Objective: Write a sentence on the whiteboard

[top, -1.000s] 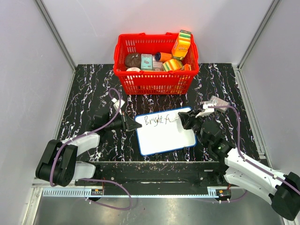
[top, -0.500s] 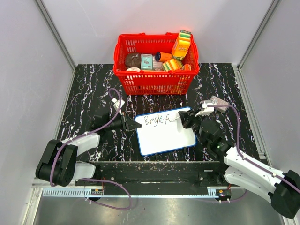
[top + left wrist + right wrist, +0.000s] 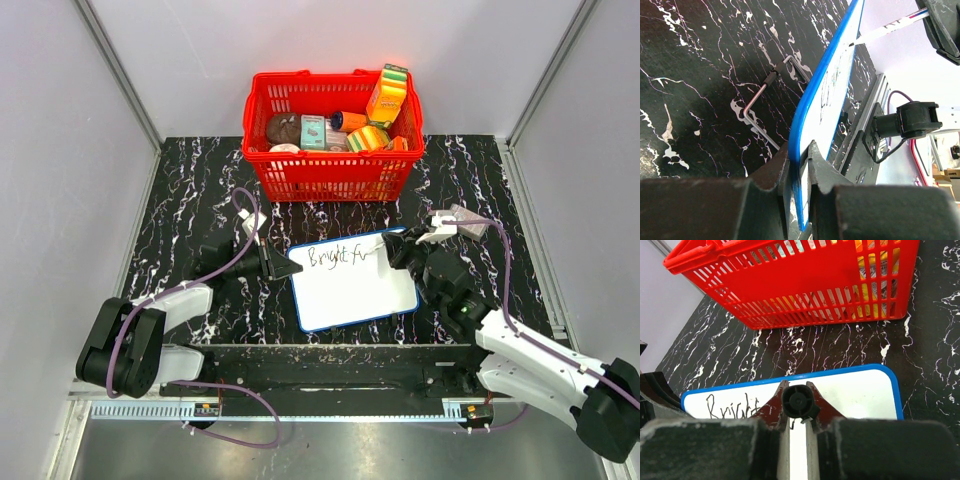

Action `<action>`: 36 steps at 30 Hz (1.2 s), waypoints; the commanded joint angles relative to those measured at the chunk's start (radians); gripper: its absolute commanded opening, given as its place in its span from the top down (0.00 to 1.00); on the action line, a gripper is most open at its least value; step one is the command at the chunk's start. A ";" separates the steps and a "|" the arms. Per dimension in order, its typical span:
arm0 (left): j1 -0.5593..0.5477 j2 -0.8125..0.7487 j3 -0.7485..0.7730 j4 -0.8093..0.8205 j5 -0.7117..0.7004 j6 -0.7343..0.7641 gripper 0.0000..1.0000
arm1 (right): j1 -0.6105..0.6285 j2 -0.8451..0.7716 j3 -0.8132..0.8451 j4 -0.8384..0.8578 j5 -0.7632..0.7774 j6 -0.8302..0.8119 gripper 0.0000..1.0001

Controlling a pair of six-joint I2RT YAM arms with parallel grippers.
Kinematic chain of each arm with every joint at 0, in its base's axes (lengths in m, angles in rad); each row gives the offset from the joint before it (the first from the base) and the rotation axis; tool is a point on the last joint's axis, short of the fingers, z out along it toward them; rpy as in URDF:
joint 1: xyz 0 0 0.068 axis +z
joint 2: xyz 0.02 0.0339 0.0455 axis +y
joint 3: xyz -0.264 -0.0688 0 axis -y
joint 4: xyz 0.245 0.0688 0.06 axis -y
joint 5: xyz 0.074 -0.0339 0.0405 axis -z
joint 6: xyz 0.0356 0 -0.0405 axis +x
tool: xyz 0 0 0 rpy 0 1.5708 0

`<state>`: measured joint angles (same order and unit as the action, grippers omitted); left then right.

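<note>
Flat white blue-rimmed whiteboard (image 3: pixel 350 295) between tools: left gripper (image 3: pixel 800 150) clamped on its edge, anchoring against sliding; right gripper (image 3: pixel 797 395) clenched round thin white marker (image 3: pixel 890 27), tip down just past black handwritten sentence (image 3: pixel 335 258).

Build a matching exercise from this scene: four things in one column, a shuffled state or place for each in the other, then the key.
Things
1. flat white whiteboard with a thin blue rim
2. red plastic lattice basket
3. left gripper
4. right gripper

States
A. shut on a slim white marker pen
B. clamped on the board's left edge
C. bears black handwriting
D. stands at the table's far side, full of packets

Pairs: 1-C, 2-D, 3-B, 4-A
</note>
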<state>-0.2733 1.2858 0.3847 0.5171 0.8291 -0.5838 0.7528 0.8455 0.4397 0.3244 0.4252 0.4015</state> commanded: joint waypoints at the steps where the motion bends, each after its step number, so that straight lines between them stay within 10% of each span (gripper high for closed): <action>1: 0.014 0.024 0.002 -0.028 -0.136 0.130 1.00 | 0.002 0.017 0.044 0.016 0.070 -0.036 1.00; 36: 0.014 0.040 0.006 -0.023 -0.124 0.125 1.00 | 0.003 -0.005 0.007 -0.039 0.009 -0.004 1.00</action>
<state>-0.2714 1.2980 0.3847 0.5240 0.8341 -0.5838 0.7528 0.8509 0.4522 0.3225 0.4427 0.3954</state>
